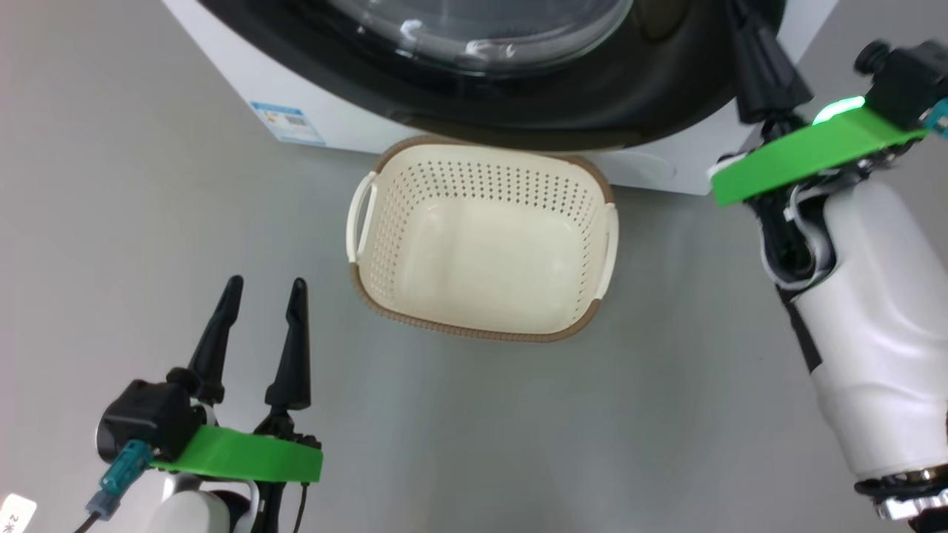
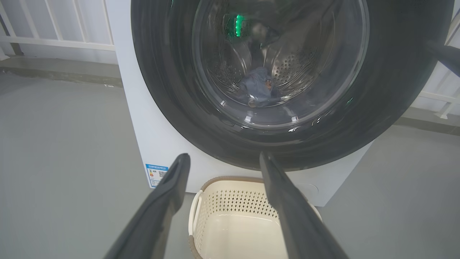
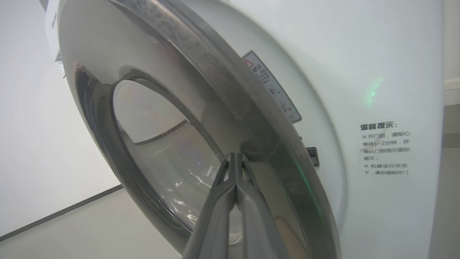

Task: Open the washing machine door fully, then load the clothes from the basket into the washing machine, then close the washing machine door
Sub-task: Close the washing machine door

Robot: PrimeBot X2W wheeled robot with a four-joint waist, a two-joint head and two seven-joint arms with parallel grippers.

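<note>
**Closing stage: load in the drum, right fingertips on the door rim**

The washing machine stands white and boxy on the grey floor. The washing machine door, black-rimmed with a bulging glass centre, stands ajar, its free right side well out from the front panel. It is not latched: the small dark catch slot beside the rim is uncovered, which fits the gap. The basket sits on the floor just in front of the machine, below the door, placed handily for transfer; it holds nothing. The clothes lie as a bluish heap with orange marks at the bottom of the drum, seen through the glass, so loading appears done. The right gripper, fingers pressed together with nothing between them, has its tip at the glossy rim; a closed tip makes a firm pusher. The left gripper hovers low to the basket's left, fingers spread and empty, clear of the door's swing.
</note>
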